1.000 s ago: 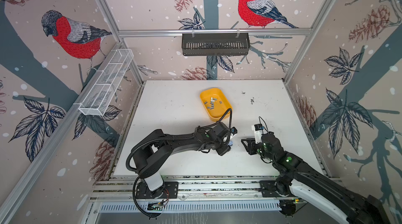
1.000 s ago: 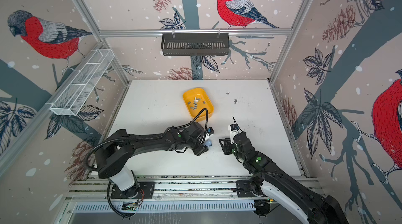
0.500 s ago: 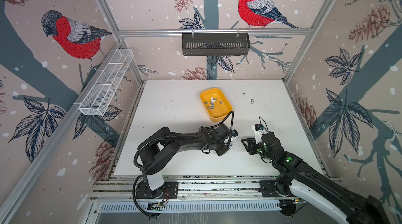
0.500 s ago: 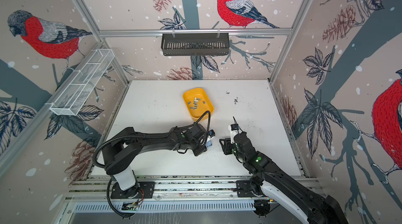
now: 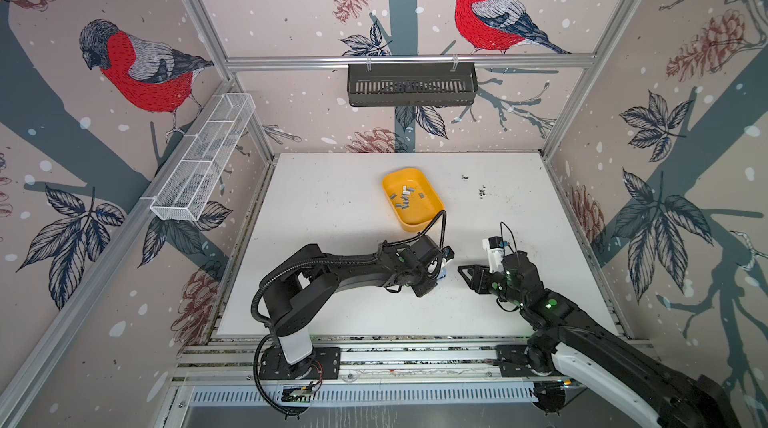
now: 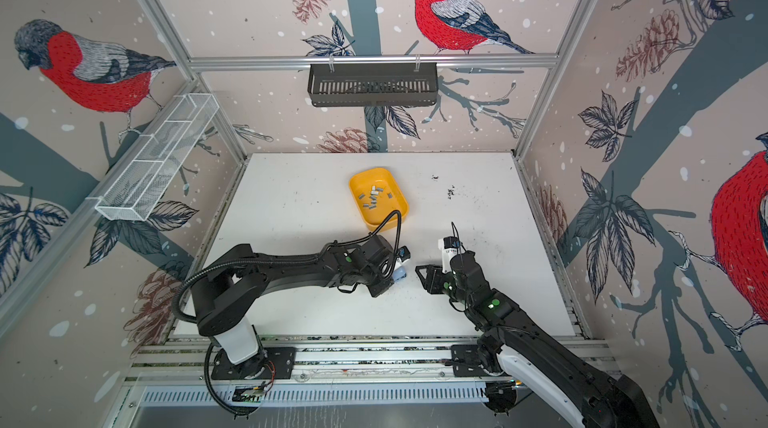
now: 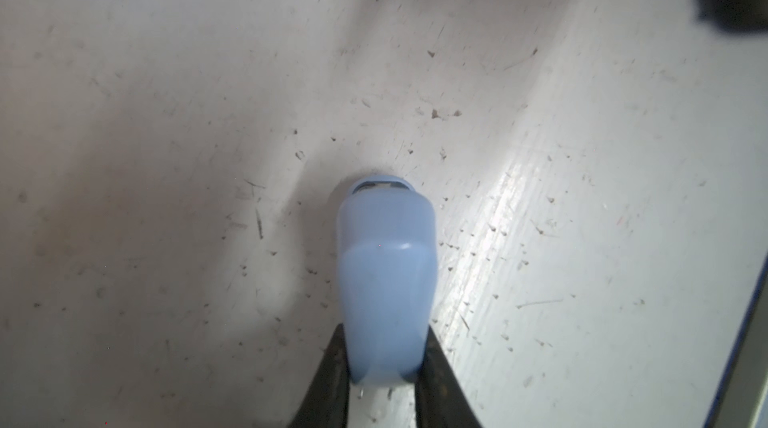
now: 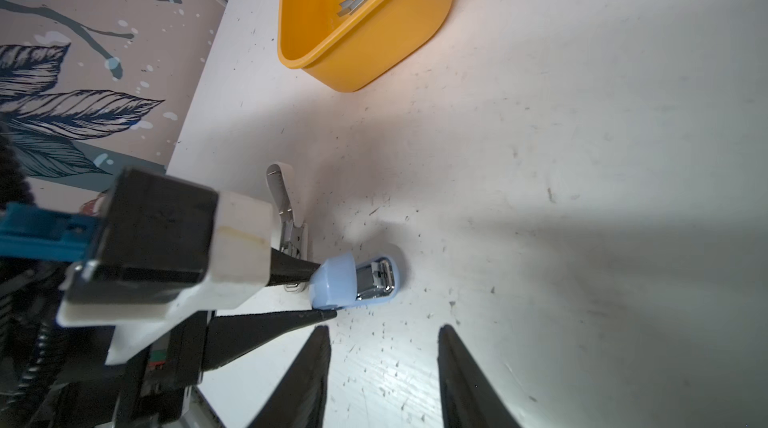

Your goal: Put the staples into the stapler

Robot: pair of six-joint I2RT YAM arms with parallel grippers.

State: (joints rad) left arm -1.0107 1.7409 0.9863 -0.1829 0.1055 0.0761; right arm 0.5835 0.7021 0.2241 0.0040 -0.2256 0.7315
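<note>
- Staples (image 5: pixel 404 198) are lying loose in a small heap inside the yellow tray (image 5: pixel 433 213). The tray is sitting on the white table (image 5: pixel 332 288), beyond both arms in both top views.
- Your left gripper (image 8: pixel 326 292) is clamping the pale blue stapler (image 8: pixel 334 285). Its jaws are pressing on opposite sides of the blue body, and the left wrist view is showing you this up close.
- That stapler is resting with its rounded nose on the table, on the near side of the tray and not touching it. In the right wrist view its chrome inner part is showing at the nose, just past the blue cap.
- A chrome and white part is stretching away along the table behind the left jaws. How it is joining the blue body is hidden from you by the left wrist.
- In both top views you are seeing only a sliver of blue, peeking out from under the left wrist.
- Your right gripper (image 8: pixel 384 330) is hovering just beside the stapler with its jaws standing apart and nothing between them. In a top view (image 5: pixel 464 274) its tips are pointing across toward the left gripper, with a strip of bare table between the two.
- A black slotted basket (image 5: pixel 411 85) is hanging on the back wall and a white mesh rack (image 5: pixel 199 164) on the left wall, both well apart from the work.
</note>
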